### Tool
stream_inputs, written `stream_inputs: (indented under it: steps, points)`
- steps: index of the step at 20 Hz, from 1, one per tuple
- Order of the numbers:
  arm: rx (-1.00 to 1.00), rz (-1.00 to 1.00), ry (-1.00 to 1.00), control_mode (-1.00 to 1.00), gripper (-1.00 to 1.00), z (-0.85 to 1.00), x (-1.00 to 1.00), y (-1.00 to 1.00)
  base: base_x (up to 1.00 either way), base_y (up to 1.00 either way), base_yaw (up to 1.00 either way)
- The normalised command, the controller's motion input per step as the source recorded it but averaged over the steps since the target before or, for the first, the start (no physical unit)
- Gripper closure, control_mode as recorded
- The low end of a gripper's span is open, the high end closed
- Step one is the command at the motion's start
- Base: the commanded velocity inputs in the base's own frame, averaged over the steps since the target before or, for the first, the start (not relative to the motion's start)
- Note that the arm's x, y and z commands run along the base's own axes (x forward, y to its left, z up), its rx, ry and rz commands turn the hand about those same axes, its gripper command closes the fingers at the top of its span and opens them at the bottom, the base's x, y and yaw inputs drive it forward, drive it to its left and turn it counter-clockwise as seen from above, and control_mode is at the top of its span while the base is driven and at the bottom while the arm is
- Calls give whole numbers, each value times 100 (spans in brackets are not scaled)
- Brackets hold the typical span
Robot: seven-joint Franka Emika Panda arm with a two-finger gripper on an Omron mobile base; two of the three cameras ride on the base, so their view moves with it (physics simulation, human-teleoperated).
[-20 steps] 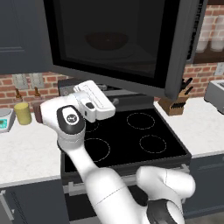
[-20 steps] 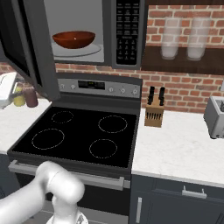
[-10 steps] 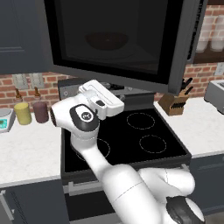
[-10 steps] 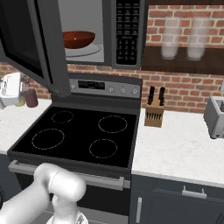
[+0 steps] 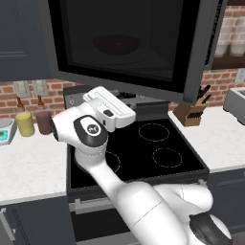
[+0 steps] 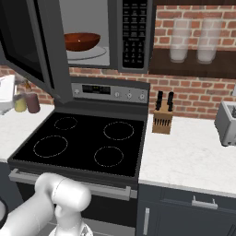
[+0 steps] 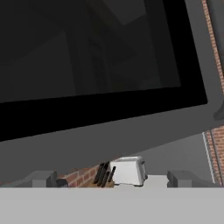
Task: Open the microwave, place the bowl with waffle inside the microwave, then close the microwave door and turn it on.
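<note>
Right base view first: shows the bowl (image 6: 81,40) already inside the microwave (image 6: 116,46), seated near the middle of the glass turntable (image 6: 92,54). Cannot confirm the waffle, hidden below the bowl's rim.

Finds the microwave door (image 6: 33,42) swung clearly further across the opening than a second ago. Now covers the cavity's left edge and leaves the bowl and the right part exposed. Suggests the placing is done and the closing about half done. Leaves the final latch and a press on the button panel (image 6: 134,32) to come.

Hand view: puts the gripper (image 7: 113,178) close against the door's outer face, tips spread wide and holding nothing. Looks like a push with the hand, not a grip on the handle. Left base view places that hand just under the door's lower edge, above the back left corner of the stove (image 5: 158,158).

Farther out:
- Finds a knife block (image 6: 161,120) near the back edge of the right counter, just beside the stove.
- Has a toaster (image 6: 227,123) toward that counter's far right edge.
- Has a yellow canister (image 5: 25,123) and a maroon canister (image 5: 44,122) at the back of the left counter.

Sees nothing in the door's remaining sweep — only risk, by judgement, a push that stops short of latching.
</note>
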Motion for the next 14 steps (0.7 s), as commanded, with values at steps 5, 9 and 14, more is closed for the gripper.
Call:
stream_inputs:
  steps: [5,9,14]
  points:
    - [0,0,0,-100,-100,36,-10,17,0,0,0]
    - [0,0,0,-100,-100,33,-4,1,0,0,0]
    - [0,4,2,-100,-100,27,37,-9,0,0,0]
